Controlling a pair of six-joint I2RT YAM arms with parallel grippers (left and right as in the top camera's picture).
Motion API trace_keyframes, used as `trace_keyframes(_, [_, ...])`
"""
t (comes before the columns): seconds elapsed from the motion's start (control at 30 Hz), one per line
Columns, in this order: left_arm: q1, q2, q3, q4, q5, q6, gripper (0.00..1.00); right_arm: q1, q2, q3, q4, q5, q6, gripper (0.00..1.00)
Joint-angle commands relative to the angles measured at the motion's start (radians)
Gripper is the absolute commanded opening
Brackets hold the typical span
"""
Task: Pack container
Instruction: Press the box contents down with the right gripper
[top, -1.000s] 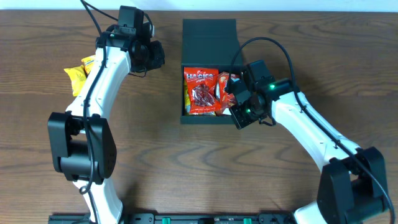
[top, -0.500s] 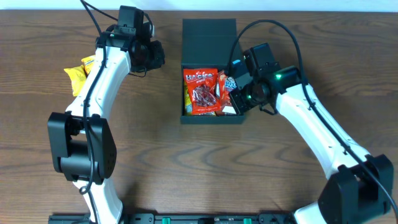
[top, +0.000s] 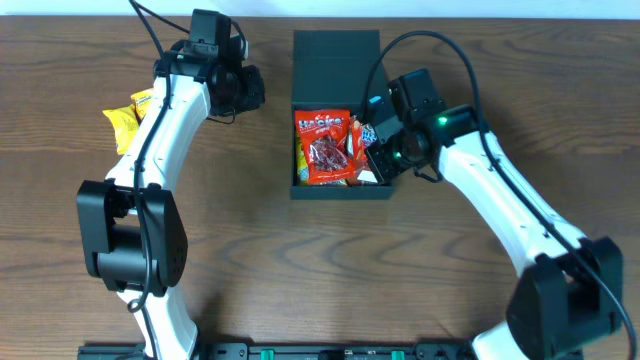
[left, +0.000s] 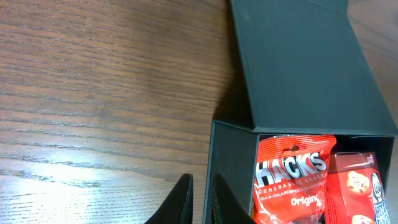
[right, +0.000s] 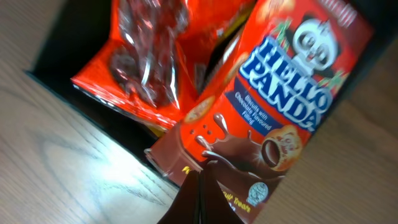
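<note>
Right gripper (right: 199, 179) farther back over container (top: 340, 191)

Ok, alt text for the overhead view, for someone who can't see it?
An open black container sits on a wooden table, holding a red snack packet and a Hello Panda box, with the shut right gripper at its right edge. The left gripper is left of it; a yellow packet lies farther left.

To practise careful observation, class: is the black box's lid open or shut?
Open. The container has its flap lid folded back flat on the table; snack packets show inside.
</note>
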Motion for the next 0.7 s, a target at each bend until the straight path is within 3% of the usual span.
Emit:
trace_keyframes(0.0, [0.001, -0.014, 0.022, -0.002, 0.004, 0.018, 0.12, 0.004, 0.051, -0.013, 0.002, -0.009, -0.011, 0.01])
trace_keyframes(0.23, [0.001, -0.014, 0.022, -0.002, 0.029, 0.024, 0.11, 0.003, 0.123, -0.012, 0.006, -0.008, -0.011, 0.01])
trace_keyframes(0.5, [0.000, -0.034, 0.022, 0.006, 0.105, 0.031, 0.09, -0.008, 0.071, 0.116, -0.044, -0.007, -0.012, 0.01])
trace_keyframes(0.67, [-0.025, -0.097, 0.022, 0.003, 0.158, 0.099, 0.09, -0.060, 0.021, 0.198, -0.038, -0.008, -0.031, 0.01])
